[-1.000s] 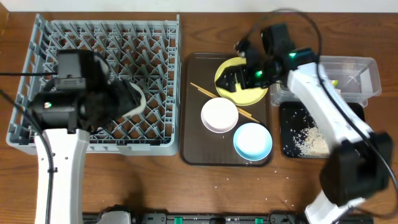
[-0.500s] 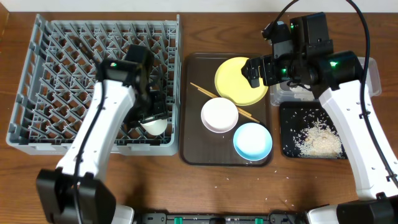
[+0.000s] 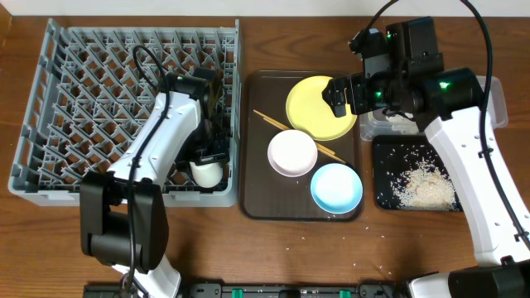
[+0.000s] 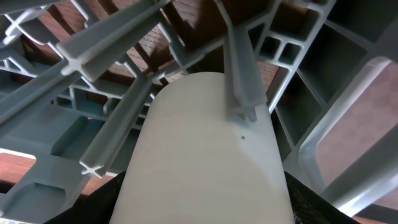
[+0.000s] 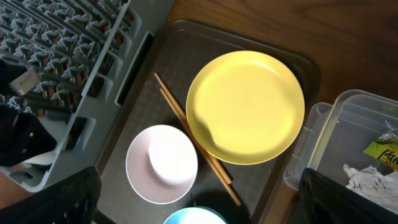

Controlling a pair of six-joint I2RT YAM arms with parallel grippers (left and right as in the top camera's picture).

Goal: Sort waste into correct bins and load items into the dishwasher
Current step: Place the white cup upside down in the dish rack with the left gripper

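— Checked the left gripper [image 3: 204, 162]?
— Clenched on the small white cup [image 4: 205, 155], one dark finger pressed to each side. Set down among the pegs at the near right corner of the dish rack [image 3: 132, 31].
— And the right gripper [image 3: 339, 93]?
— Spread wide, grasping nothing. Hovering above the far right edge of the yellow plate [image 5: 245, 106].
— Other dishes?
— All on the dark brown tray [image 3: 257, 199]. Plate at the far side, white bowl [image 3: 292, 153] nearer and left, light blue bowl [image 3: 336, 187] nearest, to the right. Chopsticks [image 3: 273, 122] slanting between plate and white bowl.
— Waste?
— Rice scraps [image 3: 426, 184] heaped in the black tray [image 3: 385, 194], right of the brown one. Crumpled napkin [image 5: 364, 177] and yellow-green wrapper [image 5: 382, 149] inside the clear tub [image 3: 489, 91], just beyond it.
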